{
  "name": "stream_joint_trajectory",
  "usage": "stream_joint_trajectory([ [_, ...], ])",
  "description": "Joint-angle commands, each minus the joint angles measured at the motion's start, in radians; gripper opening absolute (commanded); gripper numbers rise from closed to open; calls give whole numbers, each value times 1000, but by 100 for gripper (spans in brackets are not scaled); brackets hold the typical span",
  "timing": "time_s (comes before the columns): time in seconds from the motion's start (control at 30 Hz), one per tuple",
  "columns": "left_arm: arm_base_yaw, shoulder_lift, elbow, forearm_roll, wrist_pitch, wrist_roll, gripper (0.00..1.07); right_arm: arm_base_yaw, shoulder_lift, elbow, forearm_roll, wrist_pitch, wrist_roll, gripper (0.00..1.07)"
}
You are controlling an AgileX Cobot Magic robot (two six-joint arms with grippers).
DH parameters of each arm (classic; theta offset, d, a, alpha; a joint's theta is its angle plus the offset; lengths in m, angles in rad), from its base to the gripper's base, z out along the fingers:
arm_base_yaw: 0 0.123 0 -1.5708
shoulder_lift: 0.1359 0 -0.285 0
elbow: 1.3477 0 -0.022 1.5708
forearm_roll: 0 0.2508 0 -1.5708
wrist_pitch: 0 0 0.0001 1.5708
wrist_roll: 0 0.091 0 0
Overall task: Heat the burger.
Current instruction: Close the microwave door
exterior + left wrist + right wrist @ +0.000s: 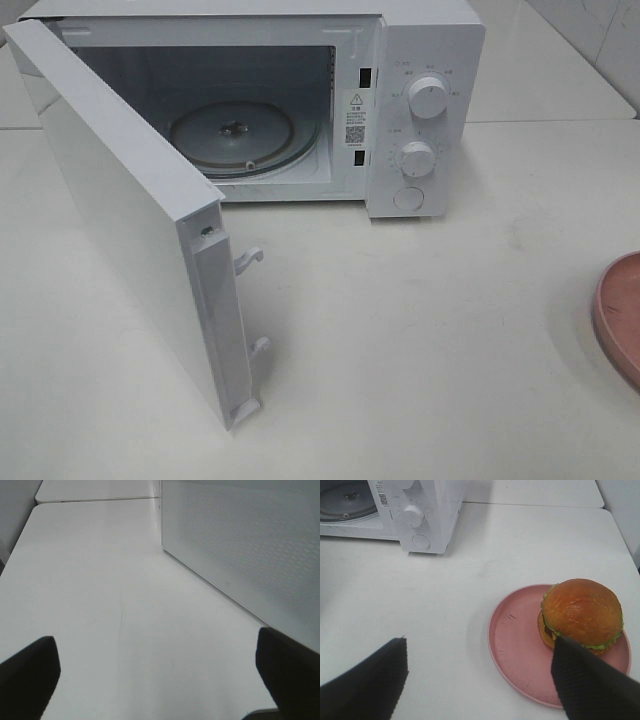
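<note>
Two grippers show only in your wrist views, both with fingers spread and pinching nothing. The right gripper (480, 675) hangs over the white desk (445, 610), just short of the pink plate (515, 645); one of its fingers (590, 680) overlaps the plate's near edge in that view. The burger (582, 614) sits on the side of the plate farther from the microwave (420, 110), glossy bun up, lettuce frill showing at its edge. In the exterior view you see just a sliver of that plate, right of the microwave and nearer the camera. The left gripper (160, 675) hovers above bare desk beside the microwave door (130, 210), which is swung fully out. Beyond the door, the cavity stands open with the glass turntable (232, 135) inside, and two round knobs (428, 97) sit on the microwave's front panel.
</note>
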Motion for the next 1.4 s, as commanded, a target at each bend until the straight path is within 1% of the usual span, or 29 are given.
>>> stream_joint_trajectory([
  [0.03,0,-5,2,-2,-15,-5,100,-7,-32,5,-1,3,-14,76],
  [1.4,0,-5,2,-3,-15,-5,100,-7,-32,5,-1,3,-14,76],
])
